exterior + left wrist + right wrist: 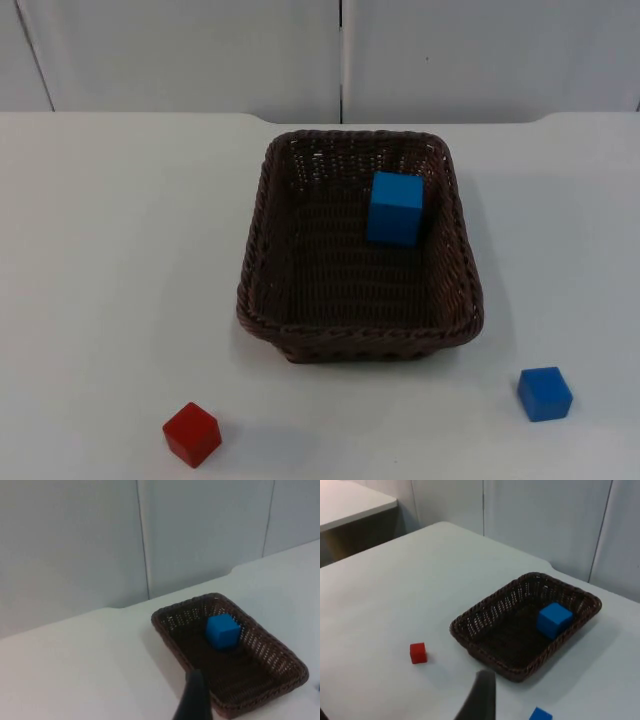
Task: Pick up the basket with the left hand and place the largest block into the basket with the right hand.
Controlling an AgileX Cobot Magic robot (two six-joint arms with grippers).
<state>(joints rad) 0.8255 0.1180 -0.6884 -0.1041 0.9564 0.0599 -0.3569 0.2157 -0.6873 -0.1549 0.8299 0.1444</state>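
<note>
While both grippers hung raised above the table, a single black fingertip of the left gripper (pixel 194 697) and one of the right gripper (pixel 480 697) showed, so whether either was open could not be told, and neither touched anything. Nearest lay one red block (pixel 192 434) and one small blue block (pixel 545 393), well apart. Beyond them sat one dark woven basket (pixel 262 250) on the white table (pixel 110 260), with one large blue block (pixel 395 208) inside, toward its far right side.

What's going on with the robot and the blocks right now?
Big blue block sits in the basket on the table. Small blue block and red block outside it. Both grippers back, holding nothing. Nothing in the way.
</note>
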